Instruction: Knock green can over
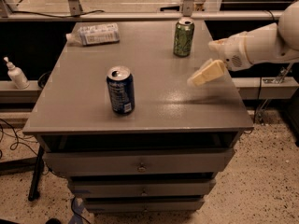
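The green can (183, 37) stands upright at the back right of the grey table (154, 97). It has a mottled green and pale-yellow body and a silver top. My gripper (202, 63) reaches in from the right on a white arm (261, 43) and hovers over the table's right side. It is to the right of the can and nearer the front, apart from it. Its two cream fingers (208, 73) are spread open and hold nothing.
A dark blue can (120, 90) stands upright at the front middle-left. A plastic bottle (96, 33) lies on its side at the back left. A white pump bottle (14, 73) stands on a ledge to the left. Drawers (140, 164) sit under the tabletop.
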Action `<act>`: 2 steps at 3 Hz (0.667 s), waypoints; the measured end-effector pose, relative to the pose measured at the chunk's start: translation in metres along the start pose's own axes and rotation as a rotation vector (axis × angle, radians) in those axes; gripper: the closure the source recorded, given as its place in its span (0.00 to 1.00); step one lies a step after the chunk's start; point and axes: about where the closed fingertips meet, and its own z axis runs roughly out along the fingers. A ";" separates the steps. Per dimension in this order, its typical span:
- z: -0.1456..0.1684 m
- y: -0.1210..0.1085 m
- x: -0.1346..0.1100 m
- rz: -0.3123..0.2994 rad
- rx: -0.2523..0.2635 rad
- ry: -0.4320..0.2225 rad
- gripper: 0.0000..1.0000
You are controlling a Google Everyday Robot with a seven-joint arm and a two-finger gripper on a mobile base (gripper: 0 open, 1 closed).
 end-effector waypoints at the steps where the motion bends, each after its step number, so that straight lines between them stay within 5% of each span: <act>1: 0.042 -0.032 -0.028 -0.013 0.040 -0.100 0.00; 2: 0.071 -0.059 -0.045 -0.062 0.065 -0.117 0.00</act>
